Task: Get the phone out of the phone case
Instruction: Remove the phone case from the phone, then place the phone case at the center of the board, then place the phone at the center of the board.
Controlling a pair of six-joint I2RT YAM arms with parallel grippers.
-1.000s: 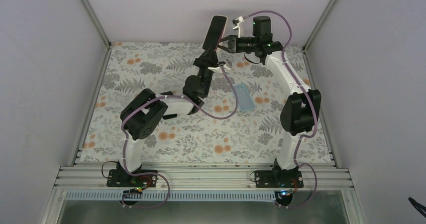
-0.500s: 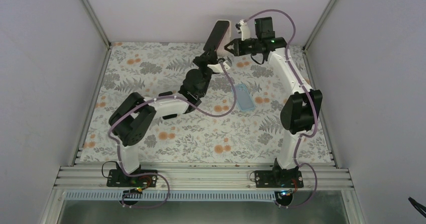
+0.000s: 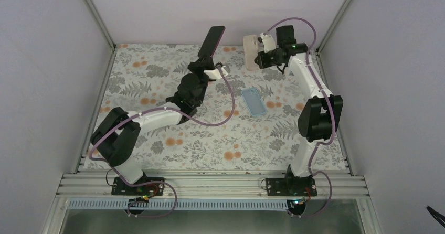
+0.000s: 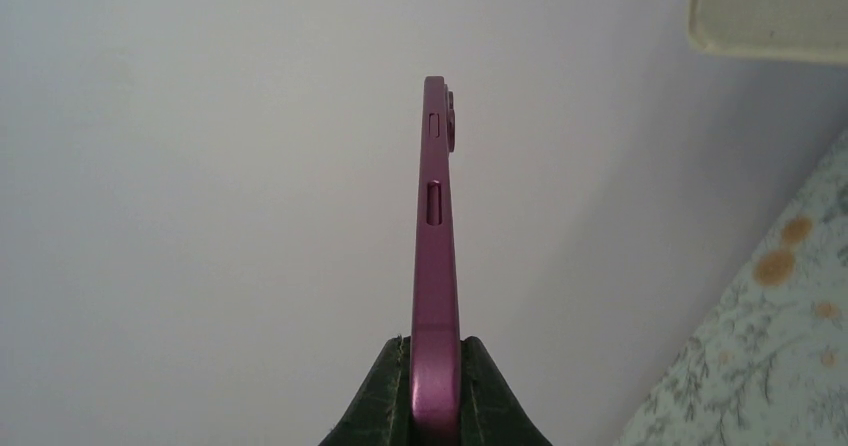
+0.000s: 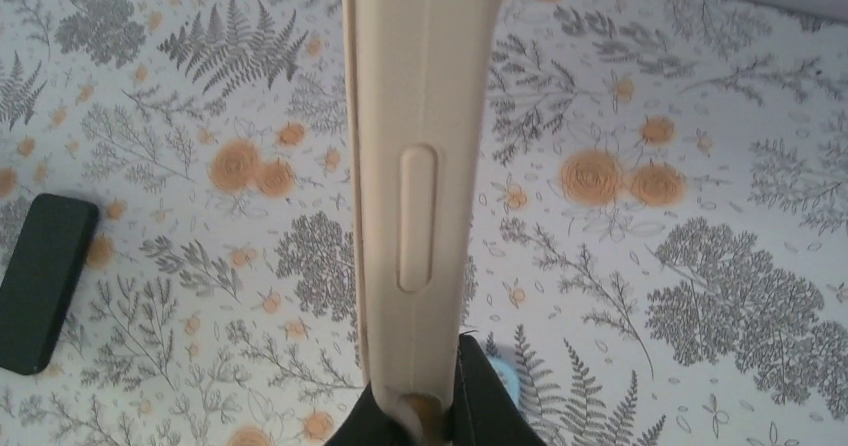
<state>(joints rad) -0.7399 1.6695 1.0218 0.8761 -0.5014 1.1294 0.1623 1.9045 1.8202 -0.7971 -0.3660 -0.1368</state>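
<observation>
We judge the separation done. The right gripper [image 5: 415,416] clamps the beige case [image 5: 420,166], and the left gripper [image 4: 437,406] pinches the magenta phone [image 4: 437,266] by one end, well apart from the case. The phone's long axis runs straight out beyond the left fingertips, side buttons [image 4: 434,201] toward the wrist camera. At most, setting both down remains.

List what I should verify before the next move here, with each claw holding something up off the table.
1. Phone out of the case: ok, they are held apart.
2. Left claw grip on phone: ok, pinched at its lower end.
3. Right claw grip on case: ok, pinched at one end.
4. Phone screen condition: cannot tell, seen edge-on or too small.
5. Blue flat item apart from both claws: ok, it lies on the table between the arms.
</observation>
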